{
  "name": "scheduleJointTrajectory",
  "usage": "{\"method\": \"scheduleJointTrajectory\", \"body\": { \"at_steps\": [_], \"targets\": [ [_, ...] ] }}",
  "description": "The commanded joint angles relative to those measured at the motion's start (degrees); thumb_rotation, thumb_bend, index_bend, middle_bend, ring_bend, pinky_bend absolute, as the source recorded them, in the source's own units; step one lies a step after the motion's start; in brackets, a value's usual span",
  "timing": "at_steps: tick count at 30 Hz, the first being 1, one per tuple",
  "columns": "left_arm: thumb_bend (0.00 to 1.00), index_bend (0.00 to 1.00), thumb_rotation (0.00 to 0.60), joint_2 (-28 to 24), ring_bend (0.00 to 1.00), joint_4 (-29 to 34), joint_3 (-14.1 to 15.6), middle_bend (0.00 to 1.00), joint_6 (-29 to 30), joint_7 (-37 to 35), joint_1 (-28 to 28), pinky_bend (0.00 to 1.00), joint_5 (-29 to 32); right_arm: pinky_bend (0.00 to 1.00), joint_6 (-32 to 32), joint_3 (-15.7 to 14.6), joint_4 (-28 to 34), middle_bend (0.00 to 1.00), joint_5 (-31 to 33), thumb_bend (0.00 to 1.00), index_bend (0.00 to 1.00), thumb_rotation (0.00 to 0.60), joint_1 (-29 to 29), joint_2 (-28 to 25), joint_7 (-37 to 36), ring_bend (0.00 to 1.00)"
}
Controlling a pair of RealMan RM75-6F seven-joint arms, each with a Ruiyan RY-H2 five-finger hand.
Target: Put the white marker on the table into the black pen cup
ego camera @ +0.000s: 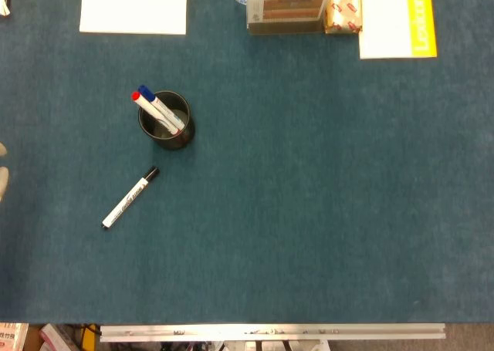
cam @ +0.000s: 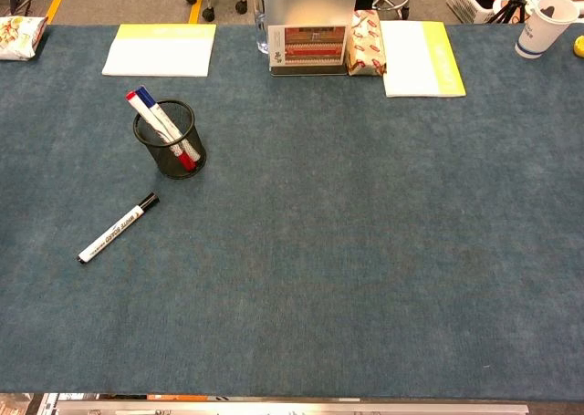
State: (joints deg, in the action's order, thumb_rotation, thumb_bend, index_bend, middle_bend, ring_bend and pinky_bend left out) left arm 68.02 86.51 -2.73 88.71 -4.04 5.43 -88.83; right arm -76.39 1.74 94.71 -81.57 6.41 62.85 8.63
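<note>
We see blue felt table (ego camera: 309, 212), floor strip beyond far edge in chest view. White marker (ego camera: 130, 197) lies flat, black cap (ego camera: 151, 173) toward black pen cup (ego camera: 165, 120), near it but apart. Cup upright, holds red-capped marker (ego camera: 136, 96) and blue-capped marker (ego camera: 144, 91), both leaning left. Along far edge: notepad (ego camera: 133, 6), box (ego camera: 285, 11), yellow-edged book (ego camera: 397, 18). Only a small bit of our left hand shows in head view, and our right hand shows in neither view, so we can't tell whether fingers are spread or pressed together.

A small pale bit of the left hand (ego camera: 2, 183) shows at the middle left edge, too little to tell its pose.
</note>
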Motion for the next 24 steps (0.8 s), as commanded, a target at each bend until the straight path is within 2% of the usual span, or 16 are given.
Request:
{"method": "scheduleJointTrajectory", "body": {
  "at_steps": [1, 9, 13, 15, 16, 20, 24],
  "targets": [
    [0.34, 0.46, 0.600, -0.1, 0.69, -0.1, 0.3, 0.47, -0.8, 0.5, 0.1, 0.96, 0.3, 0.69, 0.7, -0.4, -0.1, 0.27, -0.6, 0.57, 0.31, 0.600, 0.4, 0.2, -0.6, 0.44],
    [0.34, 0.46, 0.600, -0.6, 0.69, 1.0, 0.2, 0.47, -0.8, 2.6, -0.2, 0.95, 1.2, 0.69, 0.7, -0.3, -0.1, 0.27, -0.4, 0.57, 0.32, 0.600, 0.5, 0.4, -1.2, 0.44],
    [0.34, 0.46, 0.600, 0.3, 0.70, 1.7, -0.7, 0.47, 0.1, 5.4, -0.9, 0.86, 3.1, 0.69, 0.2, 0.0, -0.1, 0.28, -0.4, 0.57, 0.32, 0.600, 0.4, 0.2, -1.8, 0.44],
    [0.34, 0.46, 0.600, 0.2, 0.67, 2.7, -0.6, 0.47, -0.2, 6.0, -1.1, 0.81, 3.6, 0.69, 0.3, 0.0, -0.2, 0.28, -0.3, 0.57, 0.32, 0.600, 0.4, 0.3, -1.7, 0.44],
    [0.33, 0.47, 0.600, -0.9, 0.61, 3.8, 0.3, 0.46, -2.3, 6.2, -0.7, 0.75, 3.6, 0.69, 0.3, 0.0, -0.1, 0.28, -0.3, 0.57, 0.32, 0.600, 0.5, 0.3, -1.6, 0.44],
    [0.31, 0.45, 0.600, -5.4, 0.32, 9.9, 2.7, 0.33, -8.6, 5.2, 0.3, 0.33, 5.0, 0.69, 0.3, -0.1, -0.2, 0.28, -0.3, 0.57, 0.32, 0.600, 0.5, 0.5, -1.2, 0.44],
    [0.30, 0.45, 0.600, -5.9, 0.14, 12.2, 3.7, 0.20, -11.2, 9.1, 0.8, 0.16, 6.1, 0.69, -0.7, -0.2, 0.2, 0.28, -0.9, 0.57, 0.32, 0.600, 0.3, 0.6, -0.4, 0.44]
  ]
}}
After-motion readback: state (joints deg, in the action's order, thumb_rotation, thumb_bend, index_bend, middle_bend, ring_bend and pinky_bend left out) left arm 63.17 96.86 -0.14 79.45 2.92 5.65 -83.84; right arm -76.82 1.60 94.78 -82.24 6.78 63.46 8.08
